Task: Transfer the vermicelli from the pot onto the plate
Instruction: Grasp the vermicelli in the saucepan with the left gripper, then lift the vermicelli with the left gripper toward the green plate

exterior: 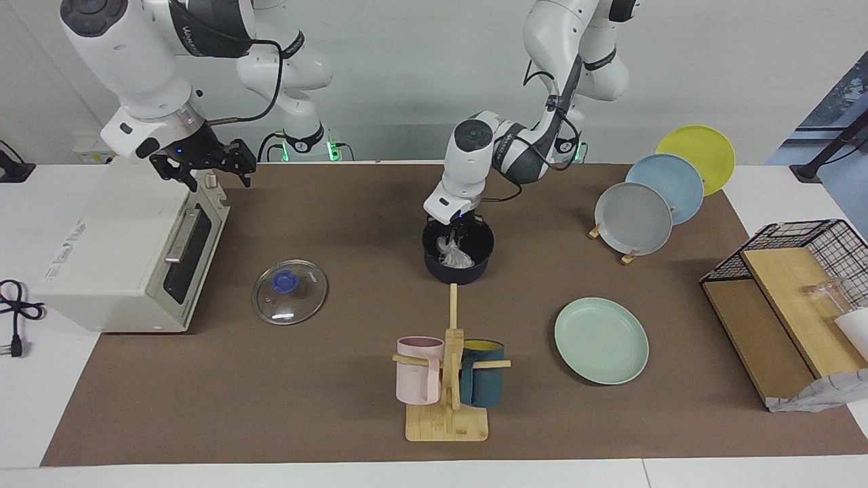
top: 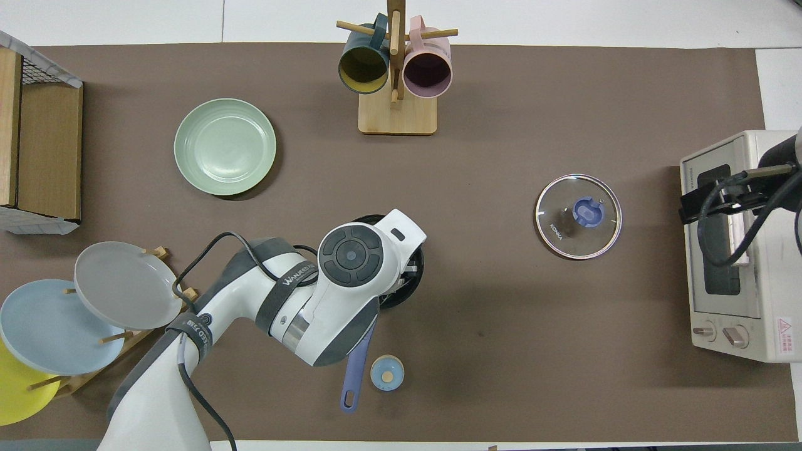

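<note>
The dark navy pot (exterior: 458,271) stands mid-table, close to the robots. The whitish vermicelli (exterior: 456,257) lies inside it. My left gripper (exterior: 456,245) reaches down into the pot and is shut on the top of the bundle. In the overhead view my left hand covers most of the pot (top: 408,289); its blue handle (top: 357,369) points toward the robots. The mint-green plate (exterior: 601,340) (top: 225,146) lies bare, farther from the robots, toward the left arm's end. My right gripper (exterior: 203,177) (top: 714,203) waits open over the toaster oven.
A glass lid (exterior: 290,291) lies flat beside the toaster oven (exterior: 115,257). A mug rack (exterior: 447,379) with a pink and a teal mug stands farther out than the pot. Grey, blue and yellow plates (exterior: 634,218) stand in a rack. A wire basket (exterior: 786,305) sits at the left arm's end.
</note>
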`<state>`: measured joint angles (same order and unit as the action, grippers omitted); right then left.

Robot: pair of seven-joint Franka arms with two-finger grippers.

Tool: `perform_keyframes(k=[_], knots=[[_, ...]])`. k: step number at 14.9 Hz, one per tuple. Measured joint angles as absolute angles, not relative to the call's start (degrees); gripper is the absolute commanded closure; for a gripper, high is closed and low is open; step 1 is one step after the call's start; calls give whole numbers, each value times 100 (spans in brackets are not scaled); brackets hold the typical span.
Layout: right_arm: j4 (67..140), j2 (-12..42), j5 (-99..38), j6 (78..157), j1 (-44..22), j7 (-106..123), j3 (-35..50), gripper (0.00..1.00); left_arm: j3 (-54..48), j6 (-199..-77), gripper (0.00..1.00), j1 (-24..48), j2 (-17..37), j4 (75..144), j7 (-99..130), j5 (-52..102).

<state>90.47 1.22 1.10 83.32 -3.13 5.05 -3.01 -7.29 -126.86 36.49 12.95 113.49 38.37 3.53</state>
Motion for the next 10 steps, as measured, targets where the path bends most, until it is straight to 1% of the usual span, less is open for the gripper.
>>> perform_keyframes(k=[3,6,8,10], knots=[[9035,121,110,8333,-321,499,-303,0,-649,-11603,100,3601,1151,10626,3810,353],[9018,121,110,8333,-333,499,-298,0,-629,-10332,100,3321,913,9835,3593,374],[9015,121,110,8333,-310,499,-300,0,-605,-9701,100,2879,814,9262,3178,500],[9015,121,110,8333,-221,499,-296,0,-575,-9444,100,2212,799,8904,2607,602]])
